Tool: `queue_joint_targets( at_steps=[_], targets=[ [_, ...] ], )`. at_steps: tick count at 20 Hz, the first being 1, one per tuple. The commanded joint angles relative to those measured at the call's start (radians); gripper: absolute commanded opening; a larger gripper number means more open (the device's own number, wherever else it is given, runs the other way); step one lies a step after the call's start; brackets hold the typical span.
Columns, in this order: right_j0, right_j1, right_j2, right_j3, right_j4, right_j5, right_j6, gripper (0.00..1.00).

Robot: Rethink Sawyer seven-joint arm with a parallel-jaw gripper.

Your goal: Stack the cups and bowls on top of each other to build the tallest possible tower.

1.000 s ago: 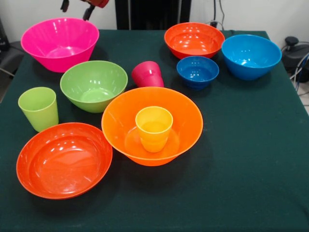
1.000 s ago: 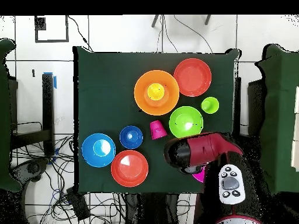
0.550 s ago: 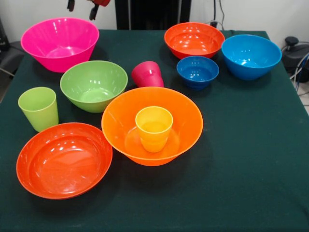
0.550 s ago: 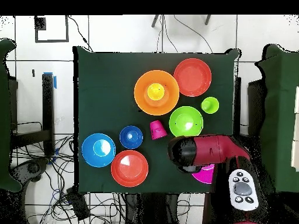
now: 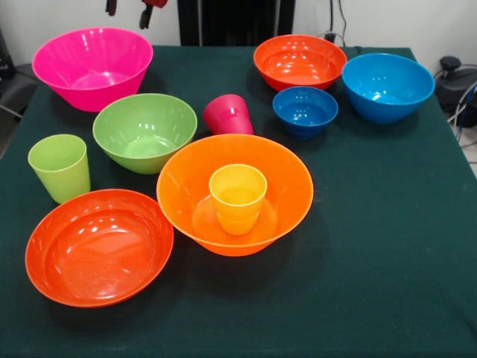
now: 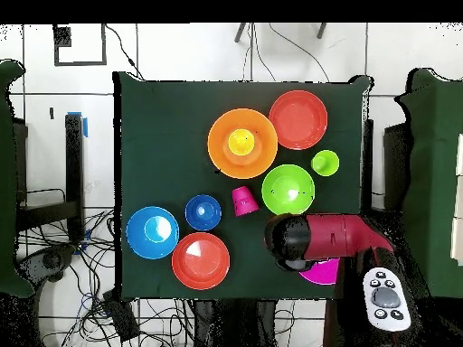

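Starting-line stuff as far as I can judge: no tower yet. The only thing sitting in anything else is the yellow-orange cup (image 5: 238,198), upright in the middle of the big orange bowl (image 5: 186,186), which is roughly at the table's centre.

Everything else stands on its own:
- big pink bowl (image 5: 92,66) at the far-left corner (front view)
- green bowl (image 5: 144,130) just in front of it, lime green cup (image 5: 59,167) near the left edge
- one shallow red-orange bowl (image 5: 98,246) toward the near-left corner, almost touching the orange one
- red-pink cup (image 5: 227,114) between the green bowl and the small dark blue bowl (image 5: 305,110); looks to be lying on its side, but I can't swear to it
- second red-orange bowl (image 5: 299,61) at the far edge, light blue bowl (image 5: 387,86) by the far-right corner

The gripper (image 5: 128,9) only pokes in at the top of the front view, above the pink bowl's far rim. Its two dark tips are spread apart with nothing between them. From overhead the red arm (image 6: 325,239) covers most of that bowl.

My guess is it's lining up on the pink bowl as a base. The next move would need a descent onto the rim, since those glossy walls look slippery and too wide to span.

The table (image 5: 387,246) has a dark green cloth, flat and unwrinkled. Around it: white wall, pale floor, loose cables off the sides.
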Motion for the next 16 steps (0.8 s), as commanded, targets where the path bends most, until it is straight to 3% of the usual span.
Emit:
queue_joint_targets(
  at_steps=[1, 8, 16],
  targets=[
    [-0.057, 0.078, 0.187, 0.043, 0.018, -0.073, -0.171, 1.00],
    [-0.145, 0.092, 0.310, 0.064, 0.000, -0.066, -0.290, 1.00],
    [-0.221, 0.088, 0.418, 0.097, -0.018, -0.034, -0.316, 1.00]
  ],
)
